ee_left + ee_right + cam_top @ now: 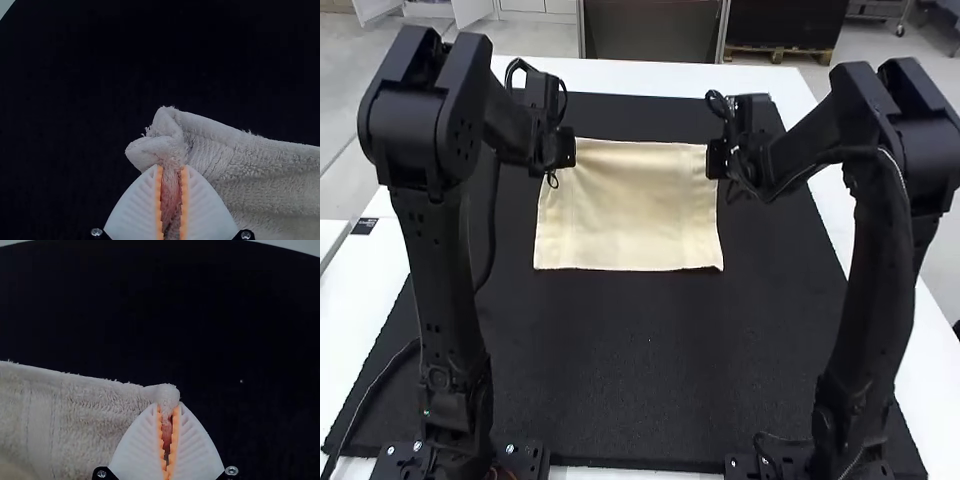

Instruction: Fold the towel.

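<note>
The cream towel (630, 215) is stretched between the two arms over the dark mat, its lower edge roughly straight. At its far left corner is my left gripper (560, 165); at the far right corner is my right gripper (715, 162). In the left wrist view, the left gripper (171, 200) is shut on a bunched corner of the towel (260, 170). The right wrist view has the right gripper (168, 440) shut on the other corner of the towel (90, 415), a small rounded tip poking out past its fingers.
A black mat (650, 360) covers much of the white table (620, 76). Both arms stand at the near edge, with their cables hanging alongside. A small dark item (364, 226) lies at the table's left side.
</note>
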